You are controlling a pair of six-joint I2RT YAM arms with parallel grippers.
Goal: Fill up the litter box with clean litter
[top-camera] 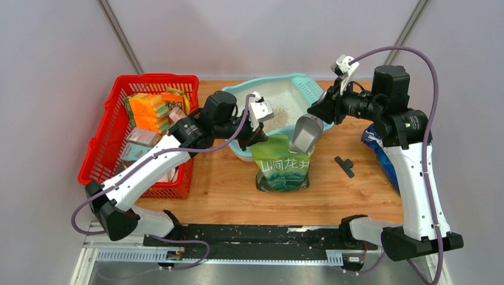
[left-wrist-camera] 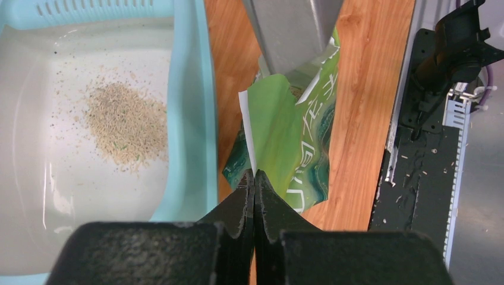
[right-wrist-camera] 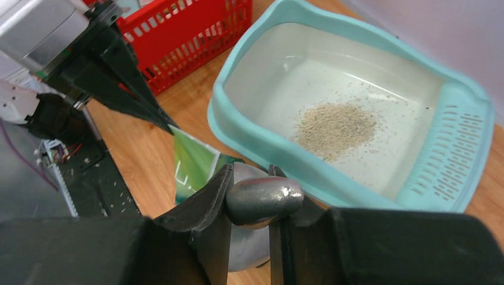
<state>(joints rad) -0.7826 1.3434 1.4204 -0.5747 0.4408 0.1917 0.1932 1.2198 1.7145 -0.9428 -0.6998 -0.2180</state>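
Note:
The light-teal litter box stands at the back middle of the table, its rim and perforated end in the wrist views. A small pile of clean litter lies on its whitish floor. In front of it stands a green printed bag. My left gripper is shut on the bag's top edge. My right gripper is shut on the handle of a grey metal scoop, whose bowl points down at the bag's mouth.
A red mesh basket with sponges and small boxes stands at the left, partly under the left arm. A small black clip lies right of the bag. A blue packet lies under the right arm. A black rail runs along the near edge.

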